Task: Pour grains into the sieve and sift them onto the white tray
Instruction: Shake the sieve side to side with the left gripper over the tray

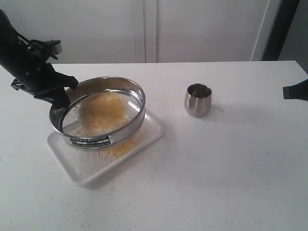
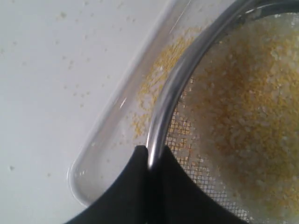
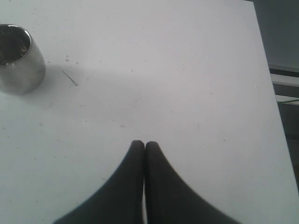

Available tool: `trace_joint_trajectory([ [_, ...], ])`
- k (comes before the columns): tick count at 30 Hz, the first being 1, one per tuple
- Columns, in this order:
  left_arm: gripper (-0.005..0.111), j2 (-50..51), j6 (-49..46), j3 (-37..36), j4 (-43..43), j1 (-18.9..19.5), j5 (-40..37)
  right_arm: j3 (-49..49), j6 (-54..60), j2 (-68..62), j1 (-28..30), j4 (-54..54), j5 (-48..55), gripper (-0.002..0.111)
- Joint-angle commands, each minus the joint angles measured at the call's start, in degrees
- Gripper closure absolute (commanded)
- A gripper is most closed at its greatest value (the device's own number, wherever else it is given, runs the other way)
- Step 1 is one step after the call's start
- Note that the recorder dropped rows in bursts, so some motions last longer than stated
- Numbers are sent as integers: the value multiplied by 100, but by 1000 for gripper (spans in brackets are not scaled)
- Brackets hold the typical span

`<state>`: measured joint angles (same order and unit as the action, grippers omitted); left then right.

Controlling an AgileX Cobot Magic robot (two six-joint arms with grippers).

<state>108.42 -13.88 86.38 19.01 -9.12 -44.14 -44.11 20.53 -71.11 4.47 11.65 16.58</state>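
steel cup (image 1: 198, 99) stands upright, apart from sieve (image 1: 137, 89) and white tray (image 1: 82, 171).

On the left of the counter (image 1: 231, 168) lies the white tray (image 1: 79, 166), the sieve (image 1: 91, 140) tilted over it, the left tool (image 2: 149, 155) pinching its left rim. Grains (image 1: 106, 113) sit in the sieve and on the tray beneath. The cup (image 1: 198, 100) stands well to the right, with the right tool (image 3: 144, 145) beyond it.

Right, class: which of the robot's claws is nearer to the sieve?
Left. The left claw grips the rim of the sieve; the right claw hangs shut above the table, far off past the steel cup.
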Motion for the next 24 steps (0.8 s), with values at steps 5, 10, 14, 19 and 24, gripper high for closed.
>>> trace_joint_trajectory([
  [5,107,-37,-54,26,0,64,-91,34,27,39,1,20,-41,108],
  [10,107,-22,-287,26,43,72,-84,34,27,39,1,20,-41,108],
  [14,107,29,-305,26,630,74,-37,34,27,39,1,20,-41,108],
  [19,107,34,-694,26,160,74,-91,34,27,39,1,20,-41,108],
  [24,107,47,-2222,26,-38,46,-599,34,27,39,1,20,-41,108],
])
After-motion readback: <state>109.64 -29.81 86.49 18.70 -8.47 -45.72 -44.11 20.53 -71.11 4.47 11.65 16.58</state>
